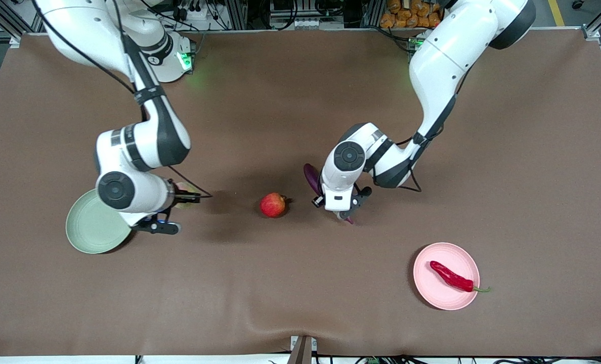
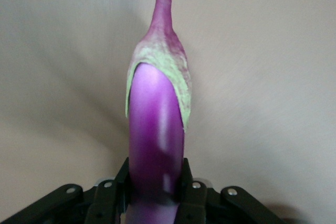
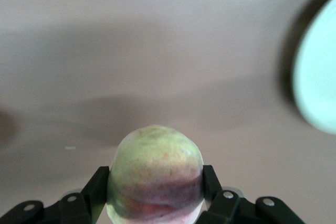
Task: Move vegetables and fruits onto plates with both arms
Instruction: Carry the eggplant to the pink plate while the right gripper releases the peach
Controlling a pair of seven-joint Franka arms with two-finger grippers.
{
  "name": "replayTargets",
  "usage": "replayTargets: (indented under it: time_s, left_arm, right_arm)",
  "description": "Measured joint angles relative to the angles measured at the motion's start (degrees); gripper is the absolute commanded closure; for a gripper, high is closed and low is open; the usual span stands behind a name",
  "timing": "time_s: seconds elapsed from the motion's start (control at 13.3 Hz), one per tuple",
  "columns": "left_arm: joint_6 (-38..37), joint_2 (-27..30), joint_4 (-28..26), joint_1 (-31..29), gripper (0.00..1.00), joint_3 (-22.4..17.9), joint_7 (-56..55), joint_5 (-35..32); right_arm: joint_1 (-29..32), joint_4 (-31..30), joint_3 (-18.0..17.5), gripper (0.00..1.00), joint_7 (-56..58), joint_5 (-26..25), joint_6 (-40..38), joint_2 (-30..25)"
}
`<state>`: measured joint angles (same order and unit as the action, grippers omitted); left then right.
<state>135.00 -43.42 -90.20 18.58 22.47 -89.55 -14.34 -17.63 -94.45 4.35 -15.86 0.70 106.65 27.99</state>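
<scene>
A brown cloth (image 1: 300, 283) covers the table, lightly wrinkled along the edge nearest the front camera. Past the table's edge by the arm bases stand metal frame posts (image 1: 237, 12), tangled black cables (image 1: 189, 10) and a heap of orange-brown items (image 1: 409, 12).

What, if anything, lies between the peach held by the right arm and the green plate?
Nothing visible. The right end effector holds the peach just beside the mint green plate; only bare brown tablecloth shows between them in the right wrist view. The apple lies off toward the left arm's end.
</scene>
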Motion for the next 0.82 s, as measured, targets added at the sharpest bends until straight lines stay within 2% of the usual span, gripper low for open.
replayTargets:
  time_s: [0.15, 0.3, 0.6, 0.82]
  left_arm:
    - [-0.2, 4.1, 0.2, -4.0, 1.0, -0.4, 3.3, 0.0]
    - [-0.5, 7.1, 0.3, -10.6, 1.0, -0.7, 10.6, 0.0]
    - [-0.4, 6.7, 0.7, -23.8, 1.0, -0.9, 26.9, 0.0]
    - [-0.4, 5.2, 1.3, -29.4, 1.0, -0.9, 35.0, 0.0]
  right_arm:
    - [1.6, -2.3, 0.0, 0.8, 3.2, -3.4, 1.1, -1.3]
    - [4.2, -5.0, 0.0, 0.85, 10.1, -4.1, 3.7, -2.6]
    - [16.2, -5.6, 0.1, 0.85, 37.2, -4.3, 5.9, -2.6]
    - [22.0, -3.4, 0.1, 0.8, 53.4, -4.3, 7.6, -0.1]
